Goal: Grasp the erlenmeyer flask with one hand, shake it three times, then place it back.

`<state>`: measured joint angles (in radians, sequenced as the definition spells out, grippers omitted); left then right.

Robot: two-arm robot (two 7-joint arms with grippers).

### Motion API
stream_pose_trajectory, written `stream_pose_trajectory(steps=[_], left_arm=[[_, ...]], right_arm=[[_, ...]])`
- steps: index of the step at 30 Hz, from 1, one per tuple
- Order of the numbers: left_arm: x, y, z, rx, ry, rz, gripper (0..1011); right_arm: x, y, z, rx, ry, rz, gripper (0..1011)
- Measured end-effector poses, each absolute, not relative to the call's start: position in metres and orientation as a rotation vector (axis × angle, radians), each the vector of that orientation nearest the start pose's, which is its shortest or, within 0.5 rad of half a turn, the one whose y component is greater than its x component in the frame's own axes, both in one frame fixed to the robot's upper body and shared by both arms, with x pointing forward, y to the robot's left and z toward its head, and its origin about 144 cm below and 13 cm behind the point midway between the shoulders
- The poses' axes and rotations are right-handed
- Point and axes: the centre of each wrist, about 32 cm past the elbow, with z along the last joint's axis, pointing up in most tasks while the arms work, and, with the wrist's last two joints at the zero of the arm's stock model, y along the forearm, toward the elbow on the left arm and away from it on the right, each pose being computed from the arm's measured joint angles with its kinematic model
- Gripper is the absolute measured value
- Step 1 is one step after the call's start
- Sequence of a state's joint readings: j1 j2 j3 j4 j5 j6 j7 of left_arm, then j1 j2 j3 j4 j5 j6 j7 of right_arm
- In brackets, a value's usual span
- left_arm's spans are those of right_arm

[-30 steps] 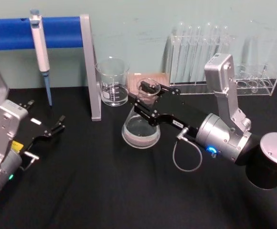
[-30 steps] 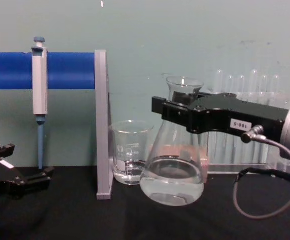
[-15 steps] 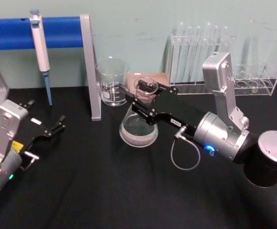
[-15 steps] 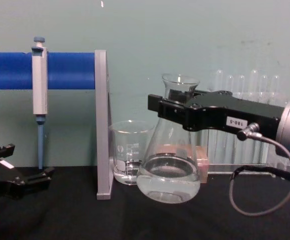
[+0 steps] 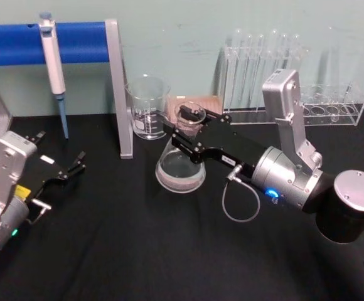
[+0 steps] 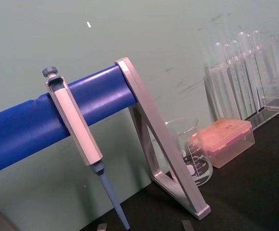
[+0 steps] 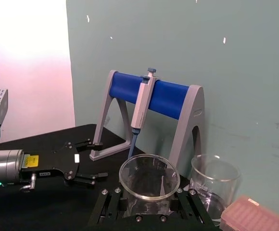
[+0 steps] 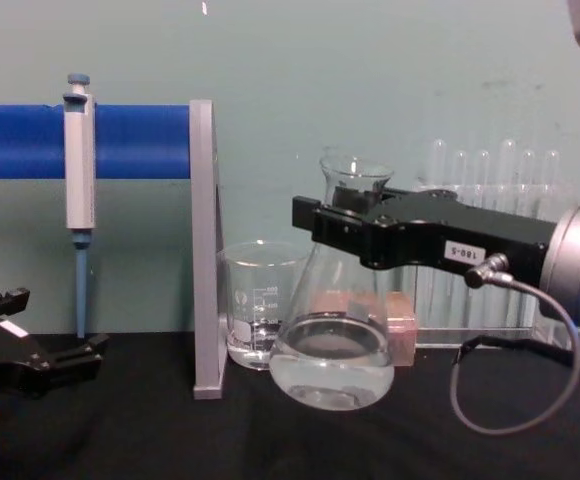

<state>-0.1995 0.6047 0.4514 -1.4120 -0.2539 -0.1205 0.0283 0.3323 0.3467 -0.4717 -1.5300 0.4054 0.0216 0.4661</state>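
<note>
Over at the left edge the left gripper point(image 5: 61, 150) sits low by the black table point(image 5: 138, 251), jaws spread wide with nothing between them, idle as far as I can judge. Behind it a pipette point(image 5: 52, 56) hangs on the blue stand point(image 5: 12, 42), and just past the stand's grey end leg is a glass beaker point(image 5: 148, 110) with a little clear liquid in it. Next comes the business end of things. The right gripper point(image 5: 188, 128), reaching in from the right, has its jaws clamped on the neck of the erlenmeyer flask point(image 8: 332, 370), just below the flared rim. The flask sits in front of the beaker and a pink tip box point(image 8: 402, 318), leaning a little, and from the chest view its base looks to be hanging just off the table rather than resting on it. So the grasp is done and I'd say the shaking is under way — how many shakes are counted I cannot tell — and setting it back down is yet to come. The flask is clear glass, wide at the base and narrow at the neck, with a shallow pool of clear liquid at the bottom. Farther right, test tubes point(image 5: 257, 69) stand in a clear rack point(image 5: 332, 113) by the wall.
</note>
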Motion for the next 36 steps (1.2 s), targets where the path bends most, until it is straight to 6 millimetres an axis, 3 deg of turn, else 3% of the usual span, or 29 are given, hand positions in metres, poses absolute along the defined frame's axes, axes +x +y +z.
stream_pose_trajectory(steps=[36], left_arm=[[0.489,0.310,1.140,0.304,-0.285,1.248,1001]], right_arm=[[0.528,-0.191,1.165,-0.037,-0.051,-0.670,448]])
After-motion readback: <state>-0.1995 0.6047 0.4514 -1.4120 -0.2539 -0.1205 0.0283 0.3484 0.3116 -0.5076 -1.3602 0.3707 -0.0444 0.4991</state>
